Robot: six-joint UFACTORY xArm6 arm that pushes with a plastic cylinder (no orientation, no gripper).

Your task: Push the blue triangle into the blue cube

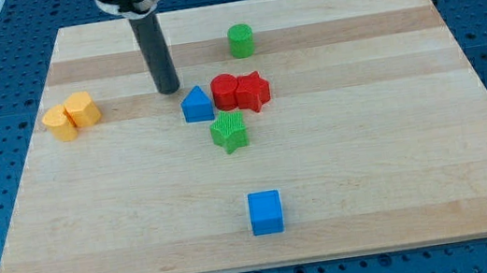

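My tip (169, 91) is the bare end of a rod; there is no claw to open or close, and it holds nothing. It rests on the board (400, 182), just off the triangle (197, 105) at about its 10 o'clock, with a sliver of wood showing between them, so I judge they are not touching.

The triangle sits close beside the red pair: a rounded red block (226, 92) at its 2 o'clock, seemingly just apart from it, and a red star (254, 91) pressed against that one's far side. The green star (230, 132) lies just off the triangle at its 5 o'clock. The cube (266, 213) is well apart, near the view's bottom edge, at roughly 5 o'clock from the triangle.

That green star is my main worry. It sits almost on the straight line from triangle to cube, so a direct shove from here could drive the triangle into it and carry it along, or deflect the triangle sideways. A push from 10 o'clock could also nudge the red pair. The sloped faces may let my tip slip off and spin the triangle.

The green cylinder (240, 40) at the top and the two orange blocks (72, 116) at the left are clear of all this.
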